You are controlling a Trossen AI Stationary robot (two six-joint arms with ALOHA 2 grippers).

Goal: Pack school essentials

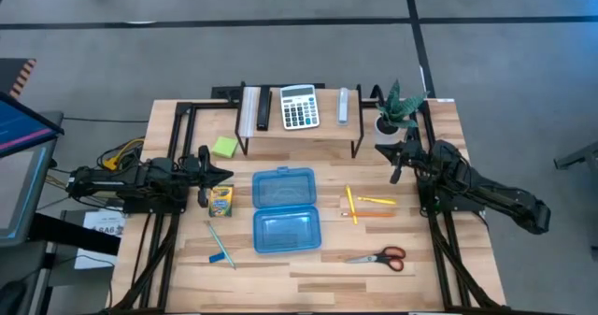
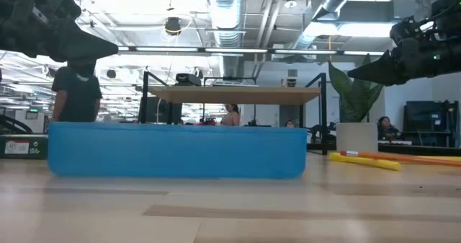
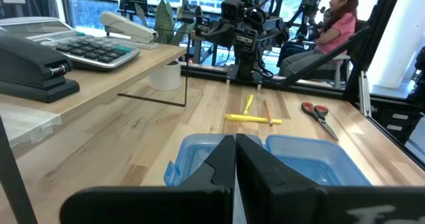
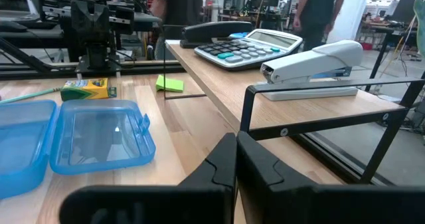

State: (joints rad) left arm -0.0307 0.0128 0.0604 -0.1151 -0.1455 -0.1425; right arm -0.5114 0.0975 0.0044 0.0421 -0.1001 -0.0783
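With the left gripper [image 1: 227, 174] and right gripper [image 1: 381, 149] both closed and empty above the table, the light, stiff yellow pencil [image 1: 351, 204], right of the open blue case [image 1: 286, 208], is best pinched mid-shaft to prevent rolling.
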